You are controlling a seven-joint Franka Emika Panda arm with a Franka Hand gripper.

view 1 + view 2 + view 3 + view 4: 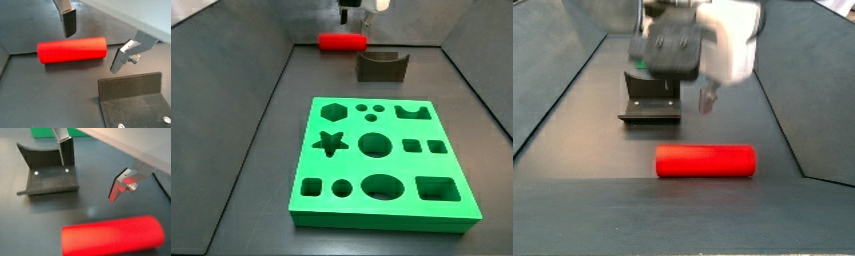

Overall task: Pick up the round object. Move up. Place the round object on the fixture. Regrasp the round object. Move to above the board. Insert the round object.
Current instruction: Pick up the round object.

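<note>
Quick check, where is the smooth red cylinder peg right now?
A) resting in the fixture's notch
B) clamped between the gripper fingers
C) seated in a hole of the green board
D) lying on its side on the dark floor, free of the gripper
D: the smooth red cylinder peg lies flat on the floor; the open gripper hangs above it, fingers apart with nothing between them, and the dark notched fixture is empty.

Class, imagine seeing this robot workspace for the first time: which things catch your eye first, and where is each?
The red round object lies on its side on the dark floor, with the open gripper hovering above it, not touching. The big green board fills the floor's other end, and the dark fixture stands between them.
</note>
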